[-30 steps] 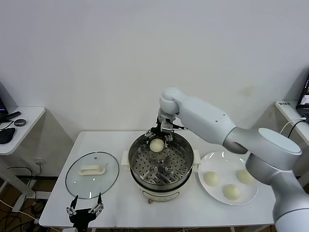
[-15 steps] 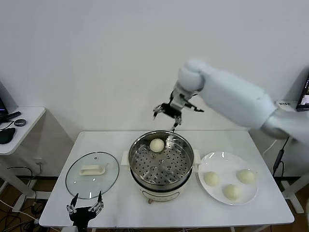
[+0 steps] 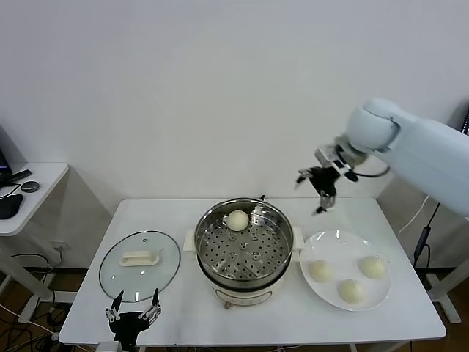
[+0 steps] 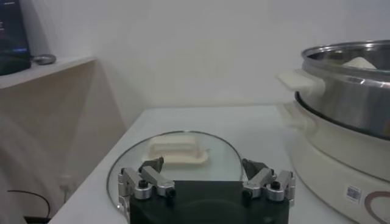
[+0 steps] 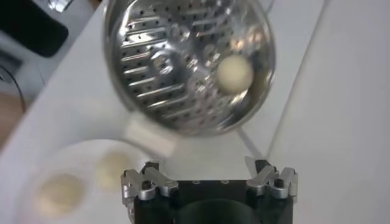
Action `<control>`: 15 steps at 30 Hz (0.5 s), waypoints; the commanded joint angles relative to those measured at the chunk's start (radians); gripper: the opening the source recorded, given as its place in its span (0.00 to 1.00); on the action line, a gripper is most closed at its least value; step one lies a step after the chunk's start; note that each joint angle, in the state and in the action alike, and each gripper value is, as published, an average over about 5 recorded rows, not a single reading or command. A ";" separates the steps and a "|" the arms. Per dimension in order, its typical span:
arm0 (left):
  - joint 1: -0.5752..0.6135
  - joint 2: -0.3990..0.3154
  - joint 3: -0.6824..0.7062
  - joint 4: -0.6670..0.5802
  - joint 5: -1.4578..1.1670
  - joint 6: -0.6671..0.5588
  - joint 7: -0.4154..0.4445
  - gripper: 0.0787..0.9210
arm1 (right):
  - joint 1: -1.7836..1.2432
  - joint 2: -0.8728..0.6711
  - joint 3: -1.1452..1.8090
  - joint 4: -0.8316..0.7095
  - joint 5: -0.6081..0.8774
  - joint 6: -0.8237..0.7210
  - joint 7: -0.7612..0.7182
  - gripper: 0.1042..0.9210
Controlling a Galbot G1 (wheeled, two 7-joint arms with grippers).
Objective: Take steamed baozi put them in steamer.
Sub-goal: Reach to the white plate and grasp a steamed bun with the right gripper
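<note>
The steamer (image 3: pixel 217 269) stands mid-table, and one steamed baozi (image 3: pixel 237 219) lies on its perforated tray at the far side. Three more baozi (image 3: pixel 320 270) (image 3: pixel 373 266) (image 3: pixel 352 291) rest on the white plate (image 3: pixel 335 241) to its right. My right gripper (image 3: pixel 312 193) hangs open and empty, high in the air between the steamer and the plate, towards the back of the table. Its wrist view looks down on the steamer (image 5: pixel 140 36), the baozi (image 5: pixel 235 72) inside it and the plate's baozi (image 5: pixel 58 192). My left gripper (image 3: pixel 133 317) waits open at the front left edge.
A round glass lid (image 3: pixel 139 264) with a cream handle lies flat on the table, left of the steamer, just beyond my left gripper (image 4: pixel 204 176). A white wall runs behind the table. Side tables stand at the far left and far right.
My right gripper rose from the baozi at the steamer's far rim and swung right, empty, to a point high above the plate side. The baozi stayed in the steamer. The left arm stayed put.
</note>
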 commanded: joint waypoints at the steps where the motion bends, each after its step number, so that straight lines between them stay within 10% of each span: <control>1: 0.002 -0.009 0.003 -0.009 0.000 0.002 0.002 0.88 | -0.151 -0.161 0.009 0.106 -0.039 -0.184 0.005 0.88; 15: 0.025 -0.007 -0.002 -0.019 0.003 0.007 0.008 0.88 | -0.537 -0.041 0.244 -0.034 -0.242 -0.161 0.025 0.88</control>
